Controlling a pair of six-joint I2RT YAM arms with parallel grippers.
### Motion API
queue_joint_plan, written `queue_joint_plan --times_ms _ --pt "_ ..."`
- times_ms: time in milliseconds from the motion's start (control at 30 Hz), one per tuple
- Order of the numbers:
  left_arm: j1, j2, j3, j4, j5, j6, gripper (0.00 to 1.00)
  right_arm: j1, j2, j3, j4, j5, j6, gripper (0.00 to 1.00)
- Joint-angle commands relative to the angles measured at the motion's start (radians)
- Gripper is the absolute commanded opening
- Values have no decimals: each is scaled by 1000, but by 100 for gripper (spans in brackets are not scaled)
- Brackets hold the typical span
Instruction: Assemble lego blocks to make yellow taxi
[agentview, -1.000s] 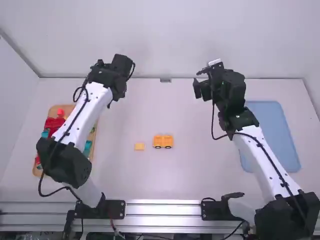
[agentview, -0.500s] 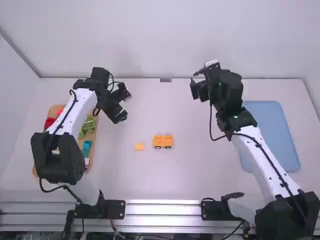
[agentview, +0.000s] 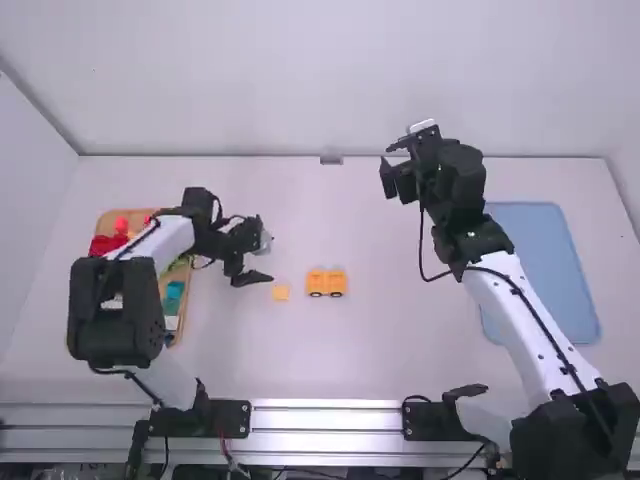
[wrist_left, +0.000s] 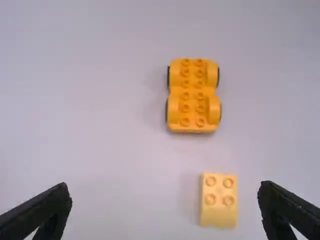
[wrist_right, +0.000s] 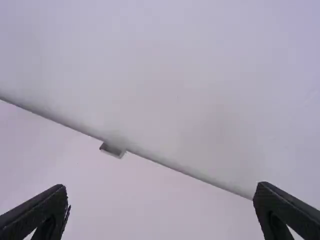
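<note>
On the middle of the table lies an orange-yellow wheeled base (agentview: 326, 283), its studs up; the left wrist view shows the wheeled base (wrist_left: 194, 96) too. A smaller pale yellow block (agentview: 281, 293) sits just left of it, separate, and the same yellow block (wrist_left: 219, 200) has four studs. My left gripper (agentview: 262, 250) is close to the yellow block on its left and far side; the left gripper (wrist_left: 165, 195) stands open, holding nothing. High over the back right area is my right gripper (agentview: 393, 165), and the right gripper (wrist_right: 161, 195) is open and holds nothing.
A wooden tray (agentview: 190, 290) of red, green and teal blocks lies at the left, partly under the left arm. A blue tray (agentview: 545, 270) is at the right, beside the right arm. A small grey bracket (agentview: 331, 160) sits at the back edge.
My left gripper has come from the back left toward the camera and down beside the small yellow block, uncovering more of the tray. The right arm has shifted only slightly.
</note>
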Motion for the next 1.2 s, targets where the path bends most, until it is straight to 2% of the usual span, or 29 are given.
queue_joint_plan --times_ms 0,133,300,433,967,1167 --pt "-8 -12 -75 32 83 51 99 2 3 -6 3 2 5 99" --pt "-8 -12 -146 103 76 54 99 1 3 -6 8 1 5 98" --pt "-8 21 -234 237 189 48 99 1 3 -6 -1 -3 5 98" --pt "-8 56 -267 307 172 8 99 1 3 -6 -5 -7 6 99" --pt "5 201 -277 409 74 8 99 28 3 -6 -4 1 5 99" --pt "11 234 -329 533 85 5 98 28 3 -6 -4 0 6 99"
